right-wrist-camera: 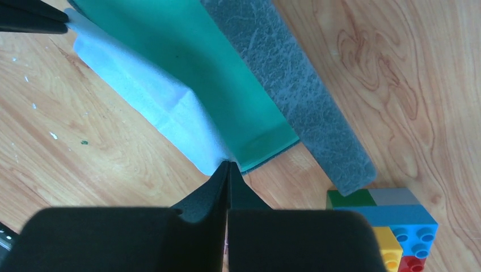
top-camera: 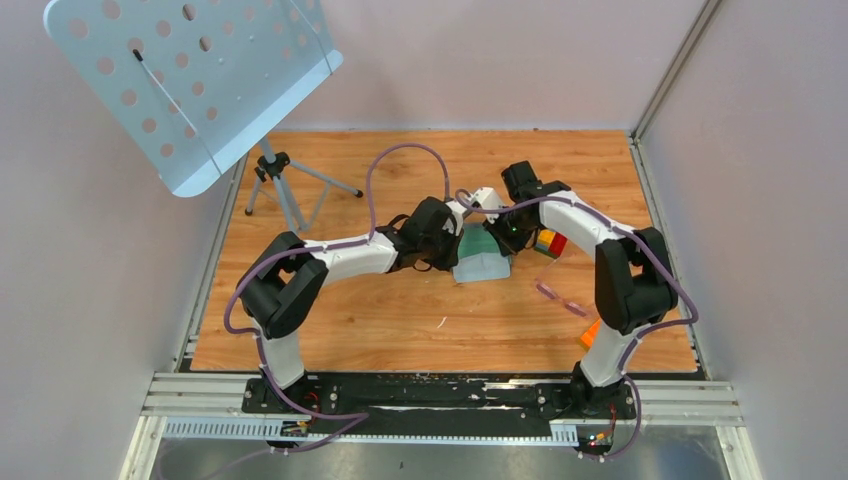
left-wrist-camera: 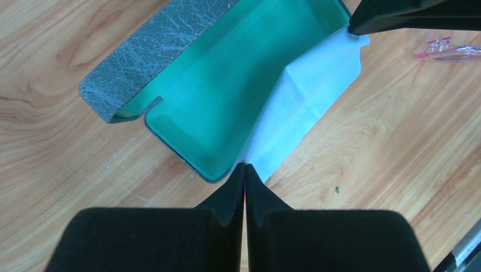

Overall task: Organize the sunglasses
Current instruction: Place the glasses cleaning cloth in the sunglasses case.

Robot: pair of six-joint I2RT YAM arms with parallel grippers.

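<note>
while both my arms reach in over the wooden table (top-camera: 400, 330), my left gripper (left-wrist-camera: 245, 175) has its jaws pressed fully together, and the near corner of the pale blue cloth (left-wrist-camera: 306, 96) is pinched between the tips. my right gripper (right-wrist-camera: 228, 173) is closed just as tight on the opposite corner of that cloth, so the fabric hangs stretched between my two grippers with a soft fold along its middle. under the cloth lies the grey case (left-wrist-camera: 215, 96), open, teal lining up, its textured lid flat on the table at eleven o'clock in my left wrist view. the cloth covers one long side of the open tray and leaves the rest of the lining bare. seen from above, a small orange piece (top-camera: 590, 335) sits nearest my right base. beyond it, the sunglasses (top-camera: 560, 297) lie on the bare wood at about four o'clock from the case, near it but apart, touched by neither gripper; in my left wrist view they show only as a pink blur at two o'clock. a stack of coloured toy bricks (right-wrist-camera: 391, 226) stands close beside the case lid, at three o'clock from the case. farthest off, at ten o'clock, a perforated stand (top-camera: 190, 80) rises on a tripod.
</note>
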